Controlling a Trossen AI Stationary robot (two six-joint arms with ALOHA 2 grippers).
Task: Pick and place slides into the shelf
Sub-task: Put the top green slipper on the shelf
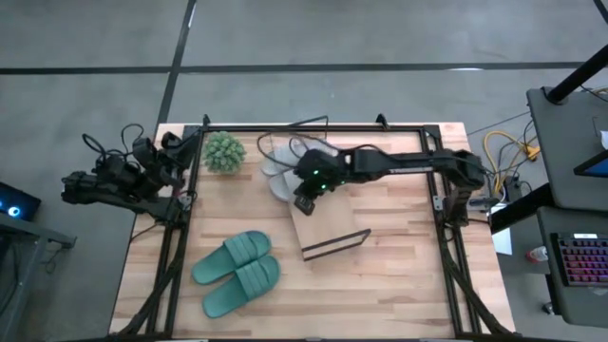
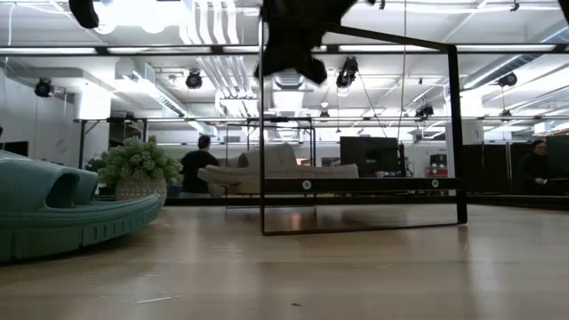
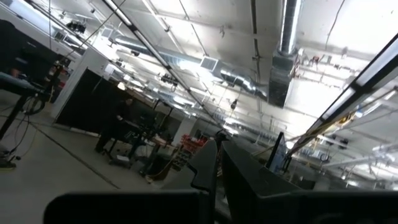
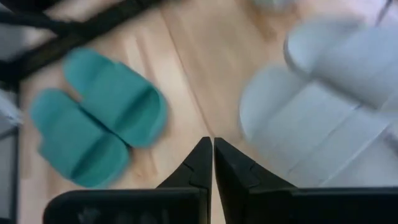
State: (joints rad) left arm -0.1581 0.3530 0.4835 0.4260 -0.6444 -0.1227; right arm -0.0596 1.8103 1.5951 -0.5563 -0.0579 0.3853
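The teal slides (image 1: 237, 271) lie side by side, soles down, on the table's near left part; they also show in the right wrist view (image 4: 93, 130) and the low view (image 2: 53, 213). The grey slides (image 1: 280, 166) rest near the far edge, partly under my right arm. The shelf (image 1: 328, 233) stands mid-table on its wire frame (image 2: 356, 213). My right gripper (image 4: 212, 149) is shut and hovers high above the table between the grey slides (image 4: 323, 118) and the shelf's near end. My left gripper (image 3: 217, 155) is shut and parked off the table's left edge, pointing sideways and slightly up.
A small fuzzy green plant (image 1: 224, 152) in a pot stands at the far left, beside the grey slides. A black frame (image 1: 313, 128) rims the table. Bare wood (image 1: 399, 285) lies to the right of and nearer than the shelf. People stand in the room beyond.
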